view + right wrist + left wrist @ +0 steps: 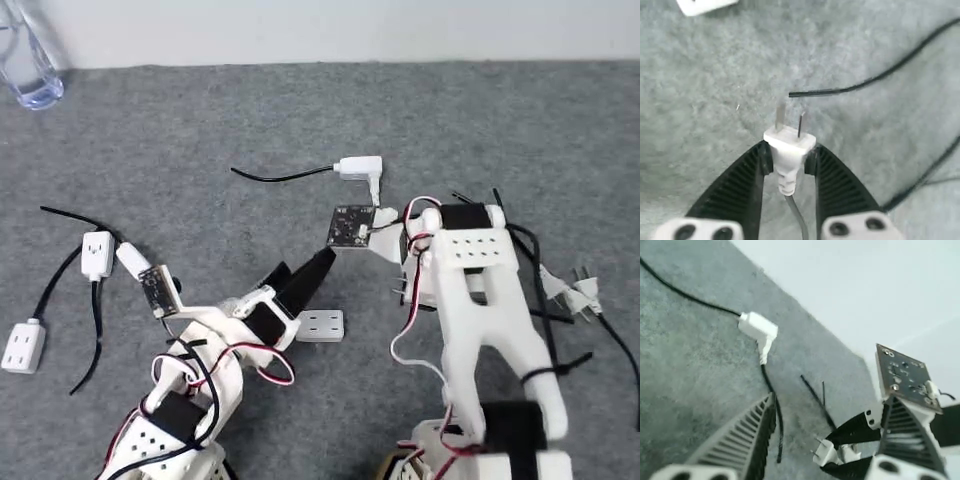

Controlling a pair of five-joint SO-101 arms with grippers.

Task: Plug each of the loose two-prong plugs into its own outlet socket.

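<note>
The right gripper (789,159) is clamped on the body of a white two-prong plug (788,141). The prongs stick out free beyond the fingertips and the cord runs back between the fingers. In the high view, a small white socket block (321,325) lies on the grey surface (200,120) near the held plug, at about 8 o'clock from it. Its slotted face appears to be turned upward. The left gripper (830,407) is held with its fingers apart and nothing between them, just beside that block at about 11 o'clock from it.

Farther out, a corded socket with a plug (758,329) already in it lies at about 11 o'clock from the held plug. Another loose plug (582,291) lies well apart at 3 o'clock. Two corded sockets (97,254) (22,347) lie far off at 9 o'clock.

The step in hand is judged to be the carrying of a further plug to a socket; at least one plug is already seated. For the next move, the prongs have to be turned toward the block's slots and lined up squarely. The light block probably has to be steadied by the open gripper, or it may slide under the push.
</note>
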